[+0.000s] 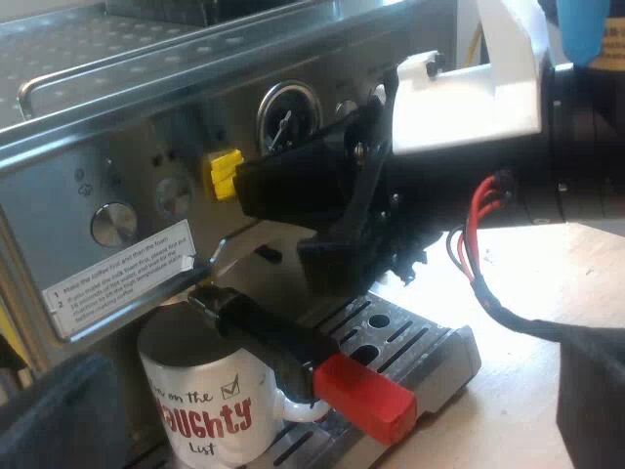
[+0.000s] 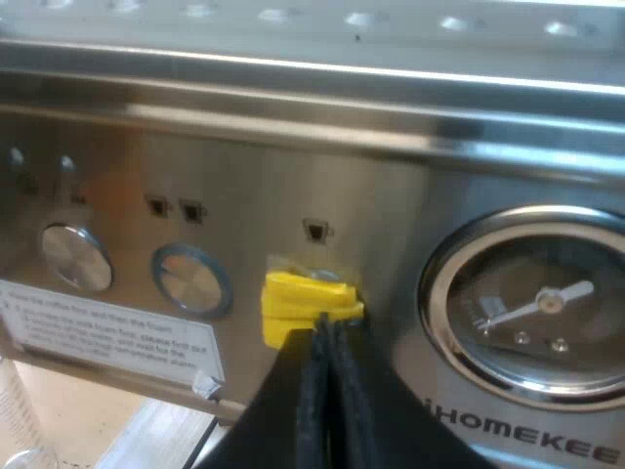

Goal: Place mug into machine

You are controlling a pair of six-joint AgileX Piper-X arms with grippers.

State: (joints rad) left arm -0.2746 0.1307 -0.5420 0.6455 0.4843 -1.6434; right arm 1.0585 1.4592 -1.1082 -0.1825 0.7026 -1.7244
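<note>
A white mug [image 1: 210,410] with red lettering stands on the drip tray [image 1: 430,357] of the espresso machine [image 1: 146,107]. It is right under the holder, whose dark handle [image 1: 278,337] with its red end [image 1: 366,396] juts out over the mug. My left gripper [image 1: 322,445] hangs back from the mug, open, its dark fingers [image 1: 59,415] wide apart. My right gripper [image 2: 322,337] is shut, and its joined fingertips touch the yellow button [image 2: 298,298] on the machine's panel. The left wrist view has that gripper [image 1: 249,186] at the same yellow button [image 1: 223,174].
The panel carries a round pressure gauge [image 2: 532,303], two round metal knobs [image 2: 68,256] [image 2: 190,278] and a white label [image 2: 107,327]. Wooden tabletop [image 1: 508,293] lies beside the drip tray. A blue object [image 1: 591,29] sits on the right arm.
</note>
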